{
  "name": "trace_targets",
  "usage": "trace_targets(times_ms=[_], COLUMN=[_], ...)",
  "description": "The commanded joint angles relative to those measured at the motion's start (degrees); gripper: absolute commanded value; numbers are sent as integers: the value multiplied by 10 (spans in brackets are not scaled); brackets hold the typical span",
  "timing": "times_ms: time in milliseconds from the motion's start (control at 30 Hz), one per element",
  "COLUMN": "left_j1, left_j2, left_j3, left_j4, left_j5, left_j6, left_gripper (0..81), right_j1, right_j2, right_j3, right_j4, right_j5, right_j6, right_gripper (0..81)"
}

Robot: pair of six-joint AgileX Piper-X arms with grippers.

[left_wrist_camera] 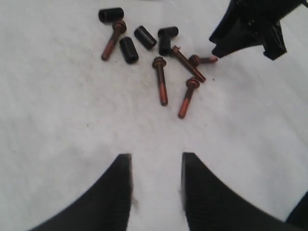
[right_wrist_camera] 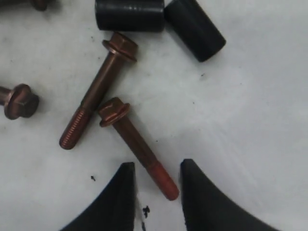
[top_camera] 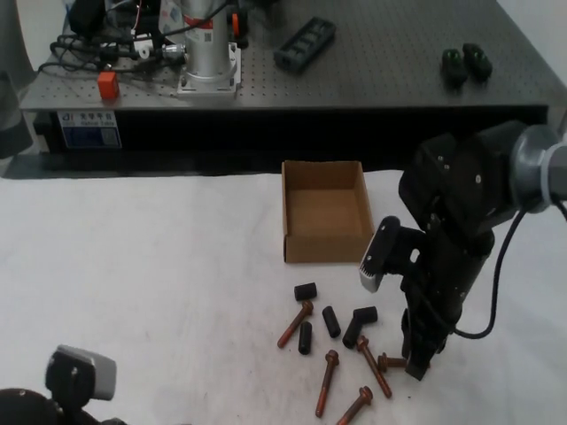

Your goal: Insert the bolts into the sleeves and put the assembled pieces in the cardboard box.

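Several copper bolts and black sleeves lie loose on the white cloth in front of the cardboard box [top_camera: 325, 212]. My right gripper [right_wrist_camera: 157, 166] is open and low over the cloth, its fingers on either side of the threaded tip of one short bolt [right_wrist_camera: 137, 144], without touching it. That bolt [top_camera: 392, 361] lies at the right end of the pile. A longer bolt [right_wrist_camera: 96, 96] and two sleeves [right_wrist_camera: 129, 15] lie just beyond it. My left gripper [left_wrist_camera: 157, 156] is open and holds nothing, well short of the pile [left_wrist_camera: 161, 79]. The box has nothing in it.
A dark perforated bench [top_camera: 372, 53] with cables, a metal post and small black parts runs behind the cloth. The left arm [top_camera: 75, 381] sits at the near left corner. Bare cloth spreads left of the pile.
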Motion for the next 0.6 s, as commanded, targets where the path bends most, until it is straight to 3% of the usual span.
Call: trace_targets(times_ms=[0,433,500,567], left_j1=[0,0,0,0], left_j2=[28,131,144,167], left_j3=[-8,-72,-82,-97], left_j4=[-6,-6,-6,-6], left_j5=[16,16,16,16], left_j6=[-13,49,52,67], left_gripper=[287,309,309,309], right_j1=[9,37,37,37], right_j2=[11,74,76,74], right_j3=[-7,-7,-7,-7], right_j4=[-16,-33,-37,-45], right_j5=[-10,16,31,31], right_j6=[-11,-11,-11,-6], right_gripper=[237,223,147,11])
